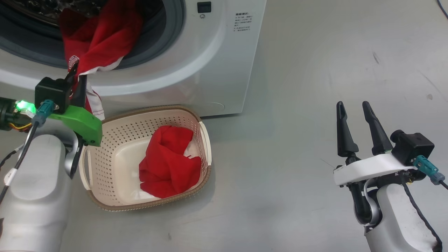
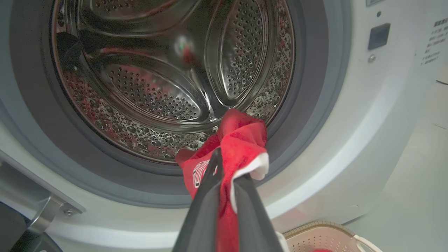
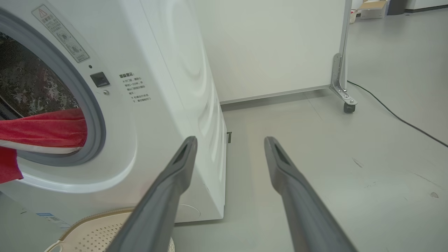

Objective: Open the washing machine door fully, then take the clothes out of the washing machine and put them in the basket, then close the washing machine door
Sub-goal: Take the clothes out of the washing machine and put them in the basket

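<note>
**Spotter:** What's right in front of you?

**Me:** My left claw [image 2: 227, 169]! Its two long dark fingers [image 2: 204, 210] are clamped tight on a bright red fabric garment with white trim [image 2: 241, 136]. The cloth is pinched between them, and a white edge folds over one tip.

**Spotter:** Where's that garment sitting?

**Me:** Half in, half out. The upper bunch lies on the grey rubber gasket [image 2: 140, 185] at the lower lip of the perforated steel drum [image 2: 157, 101]. The tail hangs down the front of the big white front-loading washing machine [image 1: 210, 70]. It ends just above the small cream perforated plastic basket with a brown rim [image 1: 140, 127].

**Spotter:** Which way does it run?

**Me:** Its long axis comes out of the drum mouth and over the lip. Then it drops nearly straight down past my fingers, towards the basket's machine-side rim.

**Spotter:** How will it handle?

**Me:** Light, limp, no stiffness at all, I'd say. It should drape and stretch rather than lift as one piece, and that rubber lip could drag on it. A thick bunched fold like this one looks a safer hold than the thin trim, which might slip.

**Spotter:** Anything in the basket?

**Me:** A second red garment [image 1: 168, 164], crumpled in the basket's right half, with a bit of white showing beside it.

**Spotter:** And your other arm?

**Me:** My right claw [image 1: 352, 105] hangs well apart over the bare grey floor [image 1: 297, 105], fingers spread wide, holding nothing.
</note>
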### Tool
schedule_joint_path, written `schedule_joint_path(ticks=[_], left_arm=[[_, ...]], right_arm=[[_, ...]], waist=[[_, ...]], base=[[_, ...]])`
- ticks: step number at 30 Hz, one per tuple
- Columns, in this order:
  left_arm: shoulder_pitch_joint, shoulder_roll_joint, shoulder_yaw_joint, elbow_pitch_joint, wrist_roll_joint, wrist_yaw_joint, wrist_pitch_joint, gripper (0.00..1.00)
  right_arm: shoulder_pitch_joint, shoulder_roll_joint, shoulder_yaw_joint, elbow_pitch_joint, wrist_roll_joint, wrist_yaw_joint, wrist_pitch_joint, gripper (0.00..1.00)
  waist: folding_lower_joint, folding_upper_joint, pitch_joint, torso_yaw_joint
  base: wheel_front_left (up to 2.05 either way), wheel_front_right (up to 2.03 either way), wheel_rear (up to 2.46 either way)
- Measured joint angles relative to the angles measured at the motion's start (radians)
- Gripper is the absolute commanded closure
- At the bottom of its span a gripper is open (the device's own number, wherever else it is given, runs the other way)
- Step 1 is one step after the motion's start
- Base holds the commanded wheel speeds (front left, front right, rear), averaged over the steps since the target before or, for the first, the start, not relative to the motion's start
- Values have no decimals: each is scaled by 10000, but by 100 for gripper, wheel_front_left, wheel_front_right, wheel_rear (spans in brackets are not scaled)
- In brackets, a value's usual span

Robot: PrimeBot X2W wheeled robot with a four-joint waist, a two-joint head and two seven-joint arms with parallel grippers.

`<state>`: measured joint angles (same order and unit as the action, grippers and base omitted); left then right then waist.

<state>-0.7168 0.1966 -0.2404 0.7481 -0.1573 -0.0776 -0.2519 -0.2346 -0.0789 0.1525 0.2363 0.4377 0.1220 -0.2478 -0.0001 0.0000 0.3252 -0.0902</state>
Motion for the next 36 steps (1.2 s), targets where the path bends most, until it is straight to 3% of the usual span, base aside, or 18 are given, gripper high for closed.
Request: schedule_joint_path(ticks=[24, 31, 36], left_arm=[[1451, -127, 1131, -5687, -326, 123, -50, 100], [1769, -211, 1337, -6638, -316, 199, -52, 100], [2384, -217, 1151, -6512, -274, 192, -54, 100]], right_arm=[[324, -2, 159, 8, 0, 0, 0, 0], [378, -2, 169, -8, 0, 0, 0, 0], [384, 0, 240, -13, 0, 0, 0, 0]], waist=[[0, 0, -701, 293], [0, 0, -725, 285], [0, 0, -712, 271]], base=[[0, 0, 0], [0, 0, 0], [0, 0, 0]])
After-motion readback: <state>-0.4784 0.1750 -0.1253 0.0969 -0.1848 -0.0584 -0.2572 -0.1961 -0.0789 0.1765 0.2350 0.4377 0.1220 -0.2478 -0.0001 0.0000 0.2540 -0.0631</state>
